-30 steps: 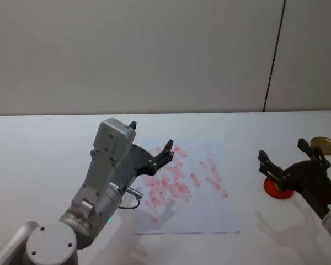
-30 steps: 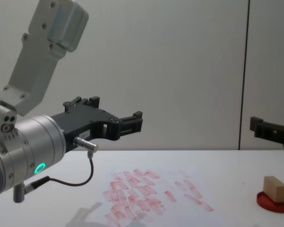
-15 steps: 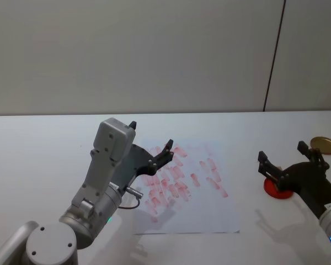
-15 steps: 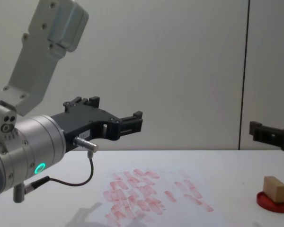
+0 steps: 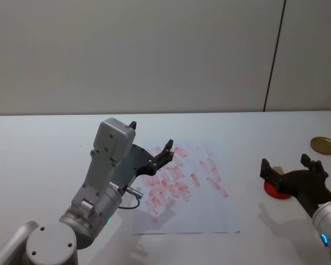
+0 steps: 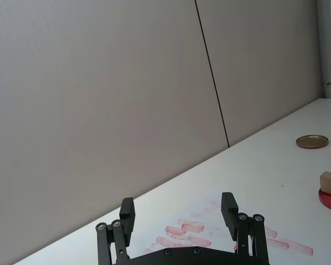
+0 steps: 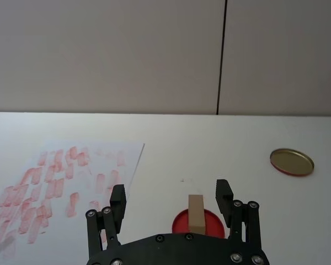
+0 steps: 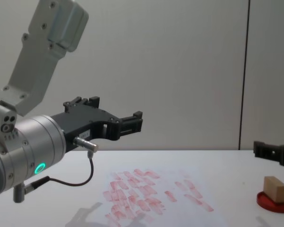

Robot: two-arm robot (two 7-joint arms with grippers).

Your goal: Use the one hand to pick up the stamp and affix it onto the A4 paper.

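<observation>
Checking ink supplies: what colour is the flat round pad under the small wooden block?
Red: the flat round pad shows best in the right wrist view.

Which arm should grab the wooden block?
Right. The right tool hangs open just above the stamp on the red ink pad; the left tool hovers open over the A4 paper, farther away.

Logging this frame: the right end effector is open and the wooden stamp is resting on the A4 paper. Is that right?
Not quite. The stamp rests on the red ink pad, off to the side of the A4 paper, as the right wrist view shows. The right end effector is indeed open.
</observation>
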